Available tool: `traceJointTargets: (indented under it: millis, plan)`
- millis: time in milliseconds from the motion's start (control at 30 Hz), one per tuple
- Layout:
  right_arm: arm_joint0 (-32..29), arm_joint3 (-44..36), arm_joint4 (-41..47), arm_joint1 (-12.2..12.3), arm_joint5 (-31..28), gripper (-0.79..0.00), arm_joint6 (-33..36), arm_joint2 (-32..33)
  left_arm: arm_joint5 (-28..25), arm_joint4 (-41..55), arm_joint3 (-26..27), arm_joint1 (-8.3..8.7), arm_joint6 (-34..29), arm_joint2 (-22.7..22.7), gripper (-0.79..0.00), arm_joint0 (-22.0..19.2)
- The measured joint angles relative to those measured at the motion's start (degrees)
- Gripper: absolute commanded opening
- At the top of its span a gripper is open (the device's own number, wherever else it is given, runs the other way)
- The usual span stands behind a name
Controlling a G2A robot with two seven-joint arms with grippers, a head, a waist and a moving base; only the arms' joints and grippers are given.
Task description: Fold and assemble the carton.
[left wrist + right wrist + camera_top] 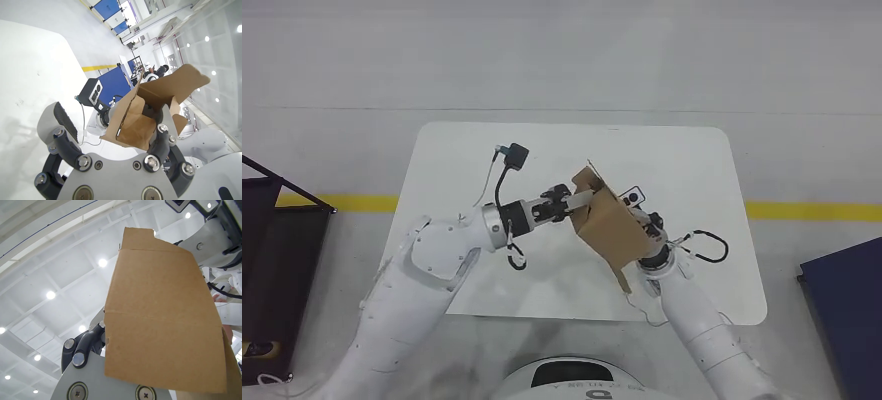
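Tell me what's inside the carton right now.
Inside the carton, one finger of the left gripper sits beside a folded inner flap. The deeper corner is dark and hidden by the walls, so whatever else lies there cannot be made out.

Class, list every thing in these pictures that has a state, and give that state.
carton: partly assembled, end flaps still unfolded, held tilted off the table.
left gripper: open, one finger inside the carton.
right gripper: shut on the carton.
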State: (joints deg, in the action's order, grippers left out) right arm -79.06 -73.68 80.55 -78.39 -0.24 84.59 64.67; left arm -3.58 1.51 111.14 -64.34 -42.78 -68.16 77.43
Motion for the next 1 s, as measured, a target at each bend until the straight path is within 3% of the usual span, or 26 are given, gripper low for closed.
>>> traceJointTargets:
  millis: [333,1000]
  plan:
    - [-0.53,0.39,-4.65,0.13,-2.29,-0.785,-0.17,0.33,-0.58,0.16,2.71,1.29,-8.38,-4.31,0.000,1.39]
    - [-0.72,2.61,-10.06,0.33,-7.15,-0.785,-2.00,1.54,-1.38,-0.84,9.24,2.83,-13.39,-7.38,0.000,5.08]
